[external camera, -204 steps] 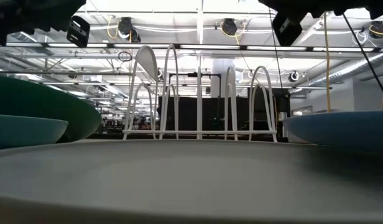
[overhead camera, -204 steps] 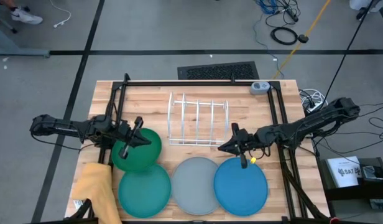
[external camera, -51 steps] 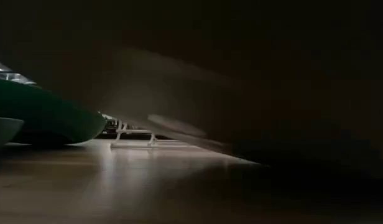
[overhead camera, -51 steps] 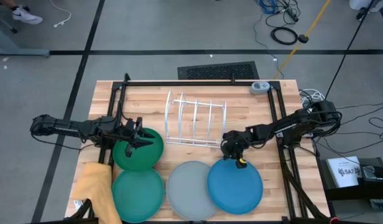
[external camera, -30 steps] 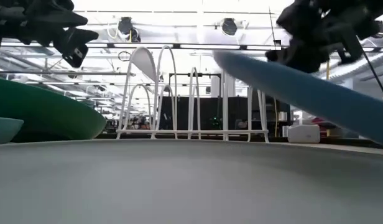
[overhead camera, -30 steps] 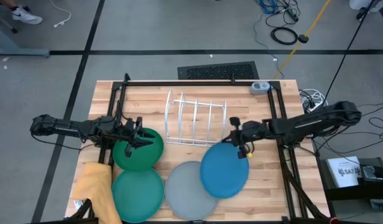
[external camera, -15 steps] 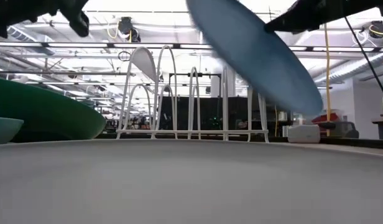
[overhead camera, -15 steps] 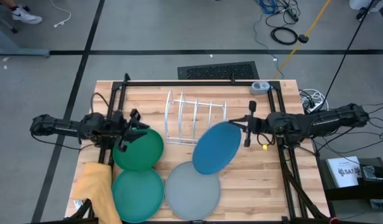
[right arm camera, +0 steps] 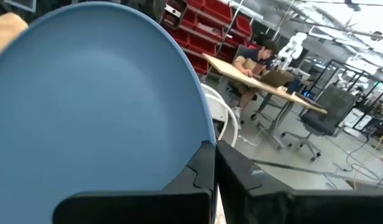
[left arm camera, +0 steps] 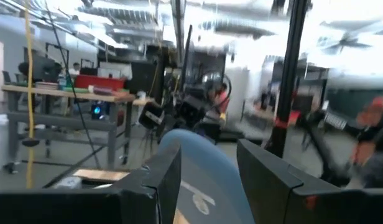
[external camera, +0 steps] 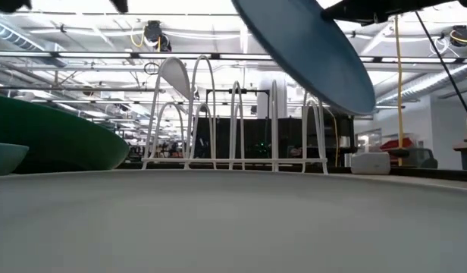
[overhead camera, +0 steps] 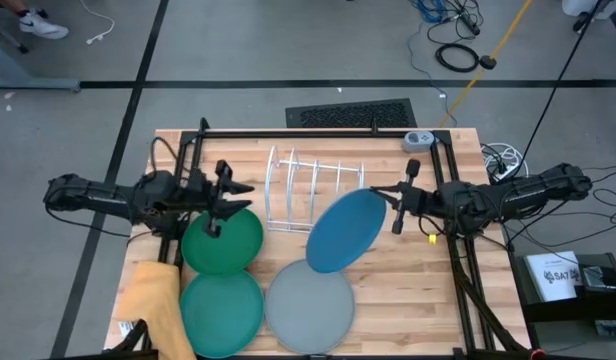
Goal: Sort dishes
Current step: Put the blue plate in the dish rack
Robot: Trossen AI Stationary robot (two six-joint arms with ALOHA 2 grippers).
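Observation:
My right gripper (overhead camera: 393,208) is shut on the blue plate (overhead camera: 345,230), which hangs tilted beside the white wire rack (overhead camera: 316,195); the low view shows the blue plate (external camera: 309,53) well above the table. The dark green plate (overhead camera: 223,240) lies on the table with its near edge over the teal plate (overhead camera: 221,310). The grey plate (overhead camera: 310,305) lies flat in front. My left gripper (overhead camera: 226,198) hovers open by the green plate's far rim, with nothing between its fingers (left arm camera: 160,180). My right gripper pinches the blue plate's rim (right arm camera: 205,134) between its two fingers, at the edge nearest the table's right side. The fingers come about level from the right. The plate is lifted clear and tilted, its free edge sloping up toward the left.
A yellow cloth (overhead camera: 148,295) hangs over the near left corner. A black frame (overhead camera: 318,133) runs along the table's far edge and sides. Bare wood shows at the near right (overhead camera: 418,300). People sit at desks in the room beyond.
My right gripper has risen and drawn back toward the right and far edges, lifting the blue plate off the table and tipping it steeply beside the rack. My left gripper has gone up and toward the far edge, away from the green plate, which has stayed put.

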